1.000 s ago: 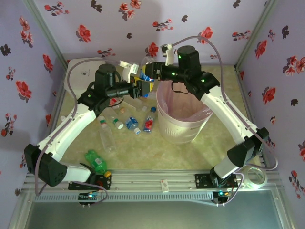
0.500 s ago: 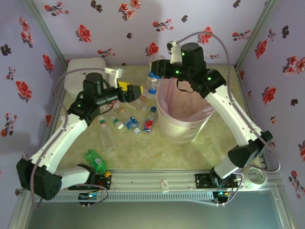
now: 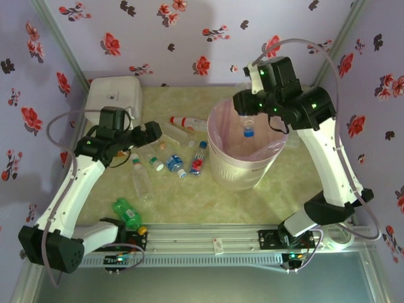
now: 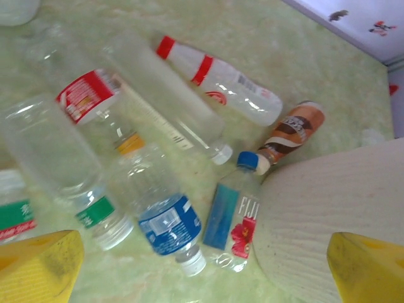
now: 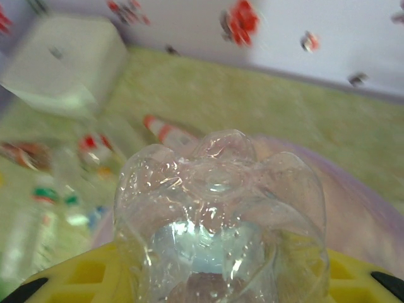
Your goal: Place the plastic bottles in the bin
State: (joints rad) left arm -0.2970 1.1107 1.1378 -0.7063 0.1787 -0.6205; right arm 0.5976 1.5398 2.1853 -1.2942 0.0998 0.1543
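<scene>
Bin (image 3: 222,165) stands right of centre, mouth open. Right gripper (image 3: 251,108) is clamped on a clear bottle (image 3: 248,125) above the bin mouth, long axis near vertical, cap end down. Recommend release only while centred inside the rim. Left gripper (image 3: 150,132), spread wide and empty, hovers over loose bottles (image 4: 165,221) lying flat beside the bin.

Table top (image 3: 189,199) pale green, marbled. Far left corner: white lidded box (image 3: 113,96). Right of centre: bin (image 3: 243,172), standing upright. Left of bin: plastic bottles (image 3: 142,183) lying scattered, close together. Near left: green bottle (image 3: 127,213), lying apart.
</scene>
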